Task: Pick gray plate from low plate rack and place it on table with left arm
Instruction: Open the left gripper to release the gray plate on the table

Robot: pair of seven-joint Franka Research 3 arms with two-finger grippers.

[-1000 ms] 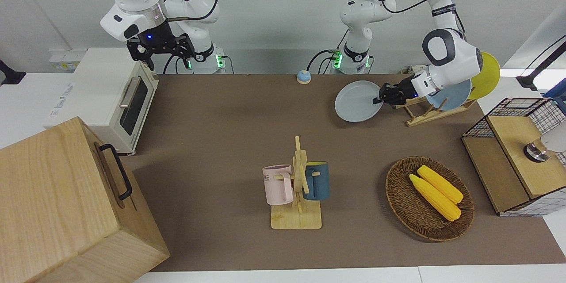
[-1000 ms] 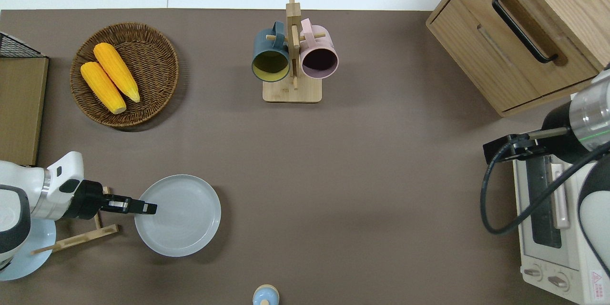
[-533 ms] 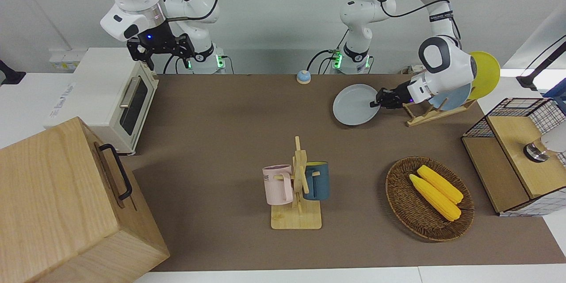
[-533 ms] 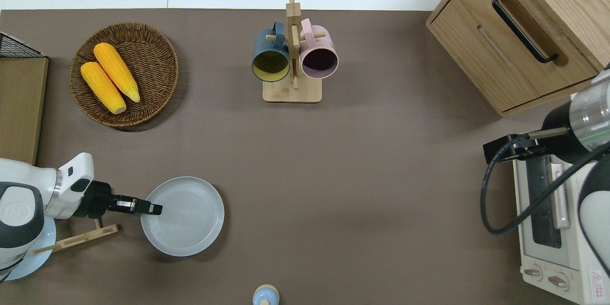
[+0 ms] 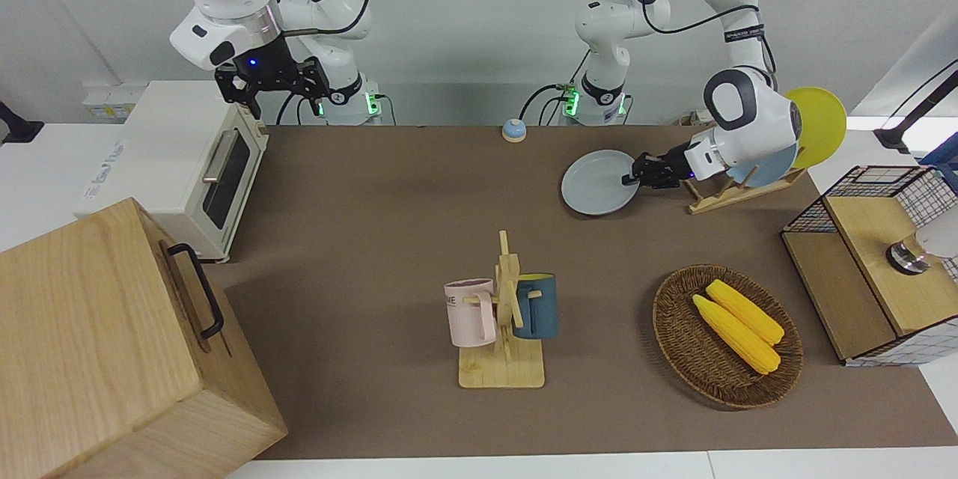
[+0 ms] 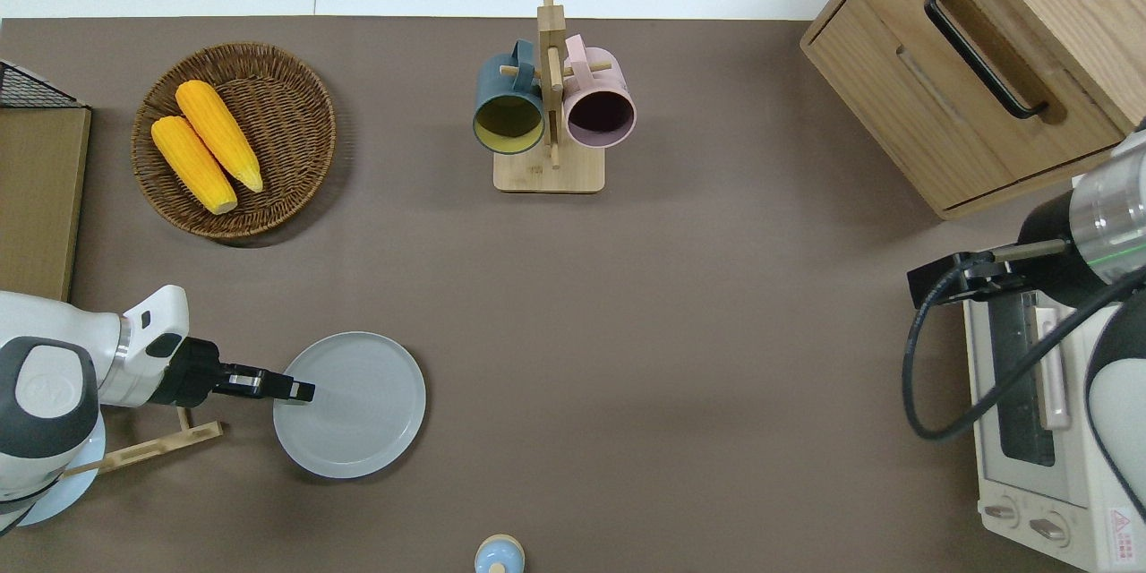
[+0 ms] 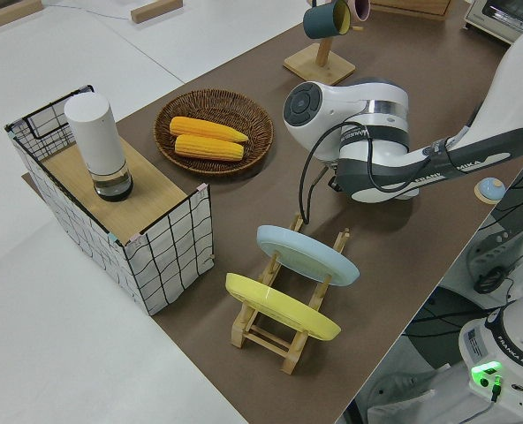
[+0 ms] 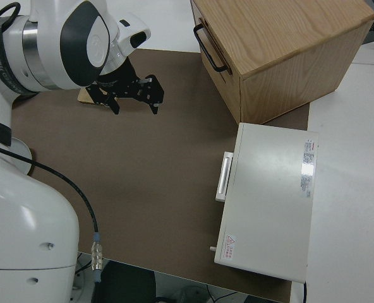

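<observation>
**Gray plate low over the mat, rim in the left gripper**

You are looking at a table point(image 5: 374, 187) under a brown mat with white edges. Start nearest the robots: a small blue bell point(image 5: 513, 129) sits at the mat's edge between the two arm bases, and a white toaster oven point(image 5: 179, 157) stands at the right arm's end. Toward the left arm's end you have the low plate rack point(image 5: 730, 191), with a light-blue plate point(image 7: 307, 254) and a yellow plate point(image 7: 282, 306) leaning in its pegs.

Just beside the rack, the left gripper point(image 6: 300, 391) slants steeply down, its jaws opening around the rim of the gray plate point(image 6: 358, 407). The plate extends from the fingertips toward the table's middle, face up and nearly flat. You cannot tell whether it touches the mat.

Farther from the robots you find a wooden mug stand point(image 5: 503, 329) holding a pink mug point(image 5: 471, 312) and a dark blue mug point(image 5: 537, 305), a wicker basket point(image 5: 685, 348) with two corn cobs point(image 5: 737, 323), a wire-sided box point(image 5: 883, 262) and a wooden cabinet point(image 5: 105, 344).

The right arm is parked, its gripper point(image 8: 131, 95) spread open.
</observation>
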